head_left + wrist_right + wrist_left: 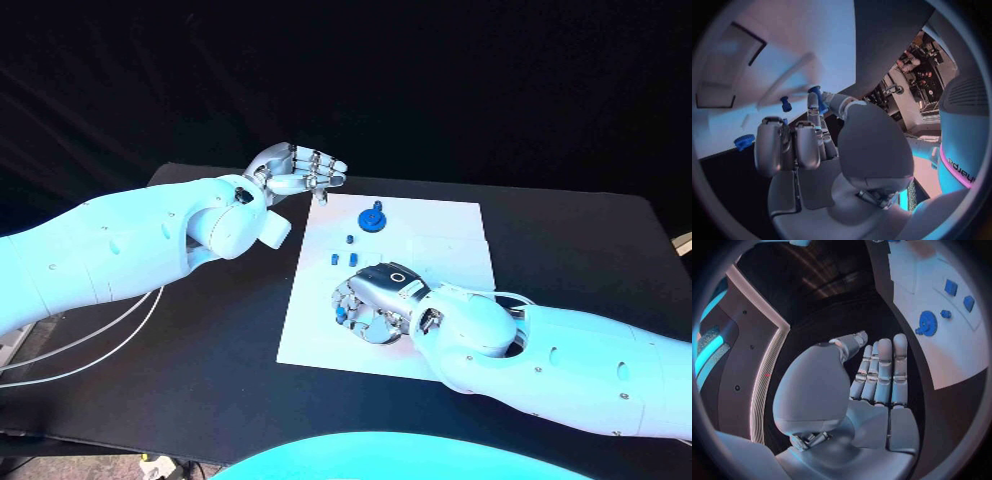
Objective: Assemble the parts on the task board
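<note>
The white task board lies in the middle of the black table. A round blue part sits near its far left side, with small blue pieces just in front of it. My right hand hovers over the board's near left part. In the right wrist view its thumb and a finger pinch a small blue peg. Another blue peg stands on the board close by. My left hand hangs by the board's far left corner, fingers straight, holding nothing.
A ribbed blue piece lies at the board's edge near my right hand. Dark outlines are marked on the board. In the left wrist view the round part and two square blue pieces lie on the board.
</note>
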`<control>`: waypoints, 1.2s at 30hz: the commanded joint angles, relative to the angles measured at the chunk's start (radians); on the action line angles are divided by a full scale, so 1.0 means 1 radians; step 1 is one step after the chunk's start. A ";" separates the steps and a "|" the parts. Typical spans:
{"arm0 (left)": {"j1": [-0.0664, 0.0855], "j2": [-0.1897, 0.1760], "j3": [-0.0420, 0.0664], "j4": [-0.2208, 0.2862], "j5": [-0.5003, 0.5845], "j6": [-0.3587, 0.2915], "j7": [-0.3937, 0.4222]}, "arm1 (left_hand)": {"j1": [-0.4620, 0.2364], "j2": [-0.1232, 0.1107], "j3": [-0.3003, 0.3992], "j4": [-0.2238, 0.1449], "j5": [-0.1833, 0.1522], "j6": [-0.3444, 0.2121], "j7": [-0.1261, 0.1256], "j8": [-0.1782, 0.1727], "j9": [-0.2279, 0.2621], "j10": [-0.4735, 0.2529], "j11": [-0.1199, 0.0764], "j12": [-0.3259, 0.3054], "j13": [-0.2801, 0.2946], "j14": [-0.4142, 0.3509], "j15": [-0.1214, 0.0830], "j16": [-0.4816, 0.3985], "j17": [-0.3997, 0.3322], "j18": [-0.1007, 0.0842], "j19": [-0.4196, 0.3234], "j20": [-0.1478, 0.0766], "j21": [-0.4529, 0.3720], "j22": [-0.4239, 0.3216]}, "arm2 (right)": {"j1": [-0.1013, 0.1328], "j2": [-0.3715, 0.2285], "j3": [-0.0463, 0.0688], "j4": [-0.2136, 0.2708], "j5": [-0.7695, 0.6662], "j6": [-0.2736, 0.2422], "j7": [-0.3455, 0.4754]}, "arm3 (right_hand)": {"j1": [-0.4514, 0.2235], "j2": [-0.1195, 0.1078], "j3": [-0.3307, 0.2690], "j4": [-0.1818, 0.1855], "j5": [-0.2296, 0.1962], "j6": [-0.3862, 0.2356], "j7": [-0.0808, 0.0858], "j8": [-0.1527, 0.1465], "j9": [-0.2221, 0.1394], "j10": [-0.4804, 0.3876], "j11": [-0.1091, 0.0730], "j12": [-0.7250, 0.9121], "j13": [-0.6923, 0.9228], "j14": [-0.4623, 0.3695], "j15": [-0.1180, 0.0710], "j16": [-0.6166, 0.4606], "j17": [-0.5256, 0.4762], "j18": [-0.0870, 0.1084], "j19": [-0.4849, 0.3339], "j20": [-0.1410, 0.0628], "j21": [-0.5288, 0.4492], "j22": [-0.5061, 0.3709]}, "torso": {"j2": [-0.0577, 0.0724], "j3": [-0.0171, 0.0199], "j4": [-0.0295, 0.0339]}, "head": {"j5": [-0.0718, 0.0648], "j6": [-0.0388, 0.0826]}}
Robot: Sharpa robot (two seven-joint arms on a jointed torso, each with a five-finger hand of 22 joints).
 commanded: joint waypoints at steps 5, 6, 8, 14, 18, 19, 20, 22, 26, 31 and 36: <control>0.001 -0.001 0.001 0.001 0.000 0.004 0.000 | -0.004 0.012 -0.013 -0.004 0.022 0.006 0.009 0.000 -0.002 -0.024 0.003 0.012 -0.005 -0.012 0.002 -0.010 -0.010 0.006 -0.006 0.001 -0.008 -0.013 | -0.001 -0.020 0.000 0.021 -0.001 -0.025 -0.001 | -0.015 -0.021 -0.047 -0.011 0.012 -0.107 -0.009 -0.066 -0.030 -0.019 -0.007 0.003 0.025 0.028 0.006 0.019 0.012 -0.017 0.017 0.001 -0.007 0.105 | 0.000 0.0013 -0.0009 | -0.005 0.004; 0.001 -0.001 0.001 0.000 0.000 0.004 0.000 | -0.003 0.012 -0.013 -0.005 0.022 0.005 0.009 0.000 -0.002 -0.025 0.003 0.013 -0.005 -0.012 0.002 -0.010 -0.011 0.006 -0.006 0.001 -0.008 -0.013 | 0.000 -0.025 0.000 0.025 -0.001 -0.029 -0.001 | -0.013 -0.020 -0.065 -0.009 0.013 -0.115 -0.013 -0.072 -0.033 -0.023 -0.008 0.006 0.029 0.028 0.005 0.020 0.013 -0.018 0.018 0.000 -0.006 0.106 | 0.000 0.0016 -0.0013 | -0.007 0.005; 0.001 -0.001 0.001 0.000 0.000 0.004 0.000 | -0.003 0.012 -0.013 -0.005 0.022 0.005 0.009 0.000 -0.002 -0.025 0.003 0.013 -0.005 -0.012 0.002 -0.010 -0.011 0.006 -0.006 0.001 -0.008 -0.013 | 0.001 -0.035 0.000 0.035 -0.003 -0.037 -0.002 | -0.009 -0.018 -0.091 -0.006 0.013 -0.124 -0.016 -0.078 -0.036 -0.027 -0.009 0.009 0.034 0.028 0.004 0.020 0.013 -0.018 0.018 -0.001 -0.007 0.107 | 0.000 0.0011 -0.0010 | -0.009 0.006; 0.001 -0.004 0.001 -0.001 0.000 0.005 0.000 | -0.003 0.012 -0.013 -0.005 0.022 0.005 0.009 0.000 -0.002 -0.025 0.003 0.013 -0.005 -0.012 0.002 -0.010 -0.011 0.006 -0.006 0.001 -0.008 -0.013 | 0.013 -0.082 0.003 0.075 -0.003 -0.066 -0.003 | 0.073 0.022 -0.308 0.054 0.023 -0.162 -0.040 -0.103 -0.052 -0.051 -0.012 0.031 0.059 0.029 0.000 0.024 0.015 -0.018 0.020 -0.004 -0.010 0.110 | -0.001 0.0017 -0.0023 | -0.019 0.011; 0.000 -0.006 0.000 -0.001 0.000 0.007 0.000 | -0.003 0.012 -0.013 -0.005 0.022 0.005 0.009 0.000 -0.002 -0.026 0.003 0.014 -0.005 -0.013 0.002 -0.010 -0.011 0.006 -0.007 0.001 -0.008 -0.013 | 0.034 -0.150 0.009 0.113 0.054 -0.122 0.001 | 0.152 0.031 -0.411 0.159 0.024 -0.180 -0.036 -0.107 -0.069 -0.044 -0.018 0.051 0.075 0.026 -0.003 0.018 0.003 -0.019 0.024 -0.007 -0.006 0.117 | -0.002 0.0014 -0.0021 | -0.039 0.018; 0.000 -0.006 0.000 -0.002 0.000 0.008 0.001 | -0.003 0.012 -0.014 -0.005 0.022 0.005 0.009 0.000 -0.002 -0.027 0.003 0.014 -0.005 -0.013 0.002 -0.010 -0.011 0.006 -0.007 0.001 -0.008 -0.013 | 0.041 -0.170 0.012 0.120 0.094 -0.141 0.004 | 0.163 0.032 -0.411 0.174 0.023 -0.147 -0.022 -0.096 -0.060 -0.037 -0.018 0.057 0.078 0.025 -0.004 0.017 0.001 -0.019 0.024 -0.008 -0.009 0.116 | -0.002 0.0012 -0.0026 | -0.048 0.019; 0.000 -0.007 0.000 -0.003 0.000 0.008 0.002 | -0.003 0.012 -0.014 -0.005 0.022 0.005 0.009 0.000 -0.002 -0.027 0.003 0.014 -0.005 -0.013 0.002 -0.010 -0.011 0.006 -0.007 0.001 -0.008 -0.013 | 0.049 -0.193 0.014 0.125 0.150 -0.158 0.007 | 0.170 0.037 -0.404 0.186 0.022 -0.106 -0.006 -0.073 -0.052 -0.026 -0.015 0.067 0.083 0.023 -0.002 0.012 -0.007 -0.018 0.023 -0.008 -0.013 0.115 | -0.002 0.0007 -0.0031 | -0.056 0.022; 0.000 -0.009 0.000 -0.003 0.000 0.007 0.004 | -0.003 0.012 -0.014 -0.005 0.022 0.005 0.009 0.000 -0.002 -0.027 0.003 0.014 -0.005 -0.013 0.002 -0.010 -0.011 0.006 -0.007 0.001 -0.008 -0.013 | 0.065 -0.231 0.017 0.131 0.261 -0.172 0.013 | 0.176 0.040 -0.387 0.196 0.020 -0.033 0.011 -0.029 -0.040 -0.006 0.003 0.087 0.094 0.021 0.010 0.005 -0.019 -0.016 0.017 -0.001 -0.030 0.106 | -0.003 0.0002 -0.0051 | -0.066 0.024; -0.001 -0.015 -0.002 -0.002 0.004 0.007 0.012 | -0.006 0.011 -0.015 -0.004 0.022 0.004 0.010 0.000 -0.002 -0.029 0.004 0.014 -0.005 -0.015 0.003 -0.010 -0.012 0.006 -0.008 0.001 -0.009 -0.013 | 0.110 -0.333 0.020 0.143 0.515 -0.160 0.018 | 0.137 0.042 -0.372 0.197 0.017 0.024 0.011 0.021 -0.028 0.019 -0.002 0.147 0.141 0.031 0.012 0.033 0.033 -0.017 0.021 0.006 -0.018 0.116 | -0.008 -0.0008 -0.0123 | -0.104 0.029; -0.004 -0.028 -0.003 0.002 0.015 0.008 0.023 | -0.012 0.011 -0.017 0.000 0.022 0.003 0.008 0.001 -0.002 -0.032 0.004 0.020 -0.005 -0.028 0.005 -0.014 -0.015 0.005 -0.017 0.003 -0.015 -0.015 | 0.135 -0.452 0.020 0.168 0.630 -0.108 -0.005 | 0.042 0.070 -0.478 0.193 0.014 -0.039 -0.015 0.167 0.059 0.016 -0.024 0.859 0.830 0.045 -0.004 0.070 0.089 -0.026 0.039 -0.014 0.026 0.149 | -0.011 -0.0012 -0.0186 | -0.137 0.035; -0.008 -0.037 -0.006 0.007 0.028 0.018 0.030 | -0.014 0.011 -0.018 0.001 0.021 0.001 0.009 0.003 -0.002 -0.039 0.005 0.026 -0.005 -0.052 0.007 -0.031 -0.027 0.005 -0.032 0.005 -0.029 -0.020 | 0.142 -0.530 0.011 0.185 0.613 -0.065 -0.042 | 0.006 0.105 -0.521 0.199 0.015 -0.032 -0.024 0.219 0.080 0.153 -0.032 1.228 1.187 0.070 -0.013 0.140 0.228 -0.045 0.067 -0.017 0.117 0.203 | -0.015 -0.0021 -0.0200 | -0.155 0.039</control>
